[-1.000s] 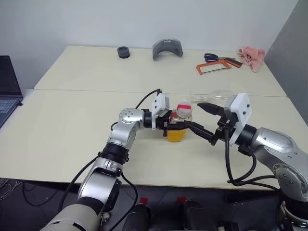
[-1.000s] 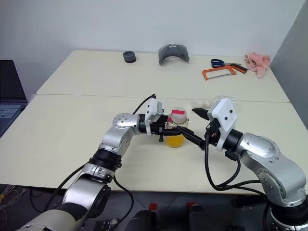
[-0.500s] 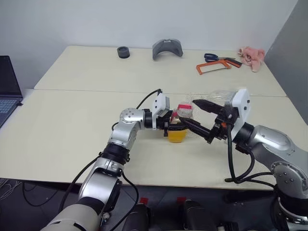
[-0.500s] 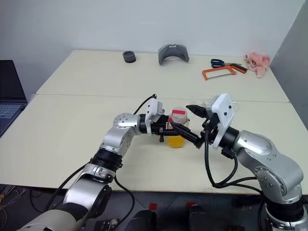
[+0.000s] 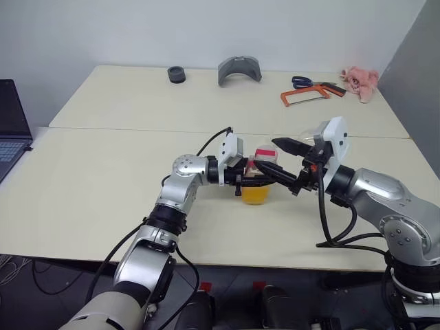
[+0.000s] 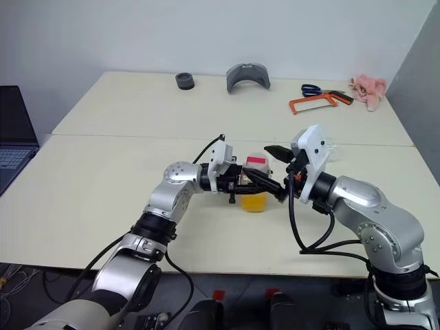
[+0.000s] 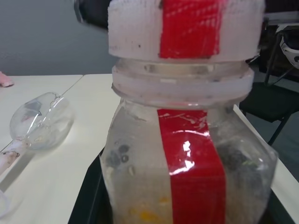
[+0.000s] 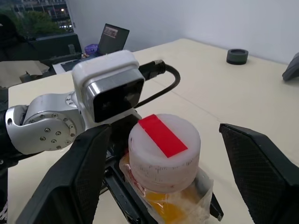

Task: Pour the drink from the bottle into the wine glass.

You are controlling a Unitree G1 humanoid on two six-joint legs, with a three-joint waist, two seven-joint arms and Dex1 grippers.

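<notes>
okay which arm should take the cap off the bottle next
Probably the right. The right gripper is open, its fingers either side of the cap, while the left gripper is shut on the bottle.

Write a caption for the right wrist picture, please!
The open right gripper straddles the capped bottle that the left gripper holds upright.

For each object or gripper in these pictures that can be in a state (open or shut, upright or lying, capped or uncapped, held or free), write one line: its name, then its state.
bottle: upright, held by the left gripper.
cap: still on the bottle.
drink: in the bottle's lower part.
wine glass: lying on its side on the table.
left gripper: shut on the bottle.
right gripper: open, fingers either side of the cap, not touching.
laptop: open.
</notes>
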